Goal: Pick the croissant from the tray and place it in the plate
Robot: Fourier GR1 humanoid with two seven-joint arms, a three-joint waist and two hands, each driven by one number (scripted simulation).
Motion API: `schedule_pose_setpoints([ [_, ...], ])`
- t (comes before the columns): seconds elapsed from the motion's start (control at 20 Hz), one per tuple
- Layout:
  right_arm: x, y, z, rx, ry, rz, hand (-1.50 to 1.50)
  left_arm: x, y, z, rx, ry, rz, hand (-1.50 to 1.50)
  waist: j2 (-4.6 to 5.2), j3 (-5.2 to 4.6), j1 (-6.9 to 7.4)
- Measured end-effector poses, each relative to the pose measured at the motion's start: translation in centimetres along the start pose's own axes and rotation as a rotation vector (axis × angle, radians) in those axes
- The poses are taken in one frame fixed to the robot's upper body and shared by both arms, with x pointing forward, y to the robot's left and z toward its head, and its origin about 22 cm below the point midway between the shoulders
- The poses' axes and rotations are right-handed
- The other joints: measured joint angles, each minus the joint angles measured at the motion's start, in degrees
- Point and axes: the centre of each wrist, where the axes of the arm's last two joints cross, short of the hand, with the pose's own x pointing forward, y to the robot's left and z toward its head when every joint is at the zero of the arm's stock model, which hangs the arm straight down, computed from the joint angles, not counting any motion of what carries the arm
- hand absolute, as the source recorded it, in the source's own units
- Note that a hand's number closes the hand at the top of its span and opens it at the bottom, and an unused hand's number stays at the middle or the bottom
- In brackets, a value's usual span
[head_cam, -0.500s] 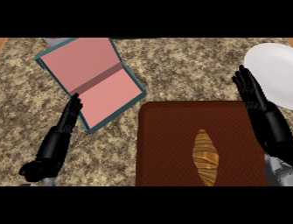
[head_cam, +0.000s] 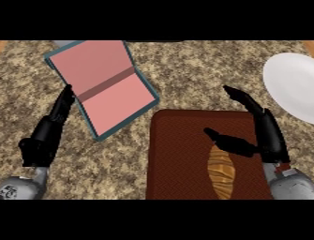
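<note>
A golden-brown croissant [head_cam: 221, 171] lies lengthwise on the dark brown tray [head_cam: 176, 159] at the lower middle of the head view. The white plate [head_cam: 302, 87] sits on the counter at the upper right, partly cut by the view's edge. My right hand [head_cam: 263, 133] is open above the tray's right part, its fingers stretched up and its thumb pointing left just above the croissant's upper end, without holding it. At the left, my left hand [head_cam: 48, 130] rests open with its fingers up, beside the open book.
An open book [head_cam: 107, 86] with pink pages and a teal cover lies on the speckled granite counter [head_cam: 187, 70] at the upper left, its lower corner close to the tray. Wooden strips show at both far upper corners.
My right hand has moved left and down from beside the plate to over the tray, with its thumb now spread toward the croissant. The left hand has moved up and a little left.
</note>
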Motion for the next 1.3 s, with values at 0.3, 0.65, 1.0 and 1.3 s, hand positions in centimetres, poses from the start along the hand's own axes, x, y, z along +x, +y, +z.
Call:
schedule_pose_setpoints([
  [0.3,-0.8,9.1,4.2,-0.094,0.168,0.011,-1.5,0.8,0.3,-2.1,0.007,0.053,0.003,0.0,-0.05,0.65,-0.34],
  [0.65,1.0,9.9,7.1,-0.18,0.129,0.235,-1.5,1.0,0.9,-3.2,0.013,0.077,-0.003,0.0,-0.35,0.75,-0.78],
  [1.0,5.6,6.4,8.3,-0.126,0.24,0.43,-1.5,0.5,1.1,-3.1,0.019,0.085,-0.004,0.0,-0.53,0.65,-1.17],
  [1.3,9.4,3.4,8.3,0.01,0.43,0.548,-1.5,0.6,0.8,-3.3,0.013,0.08,0.004,0.0,-0.33,0.7,-0.63],
])
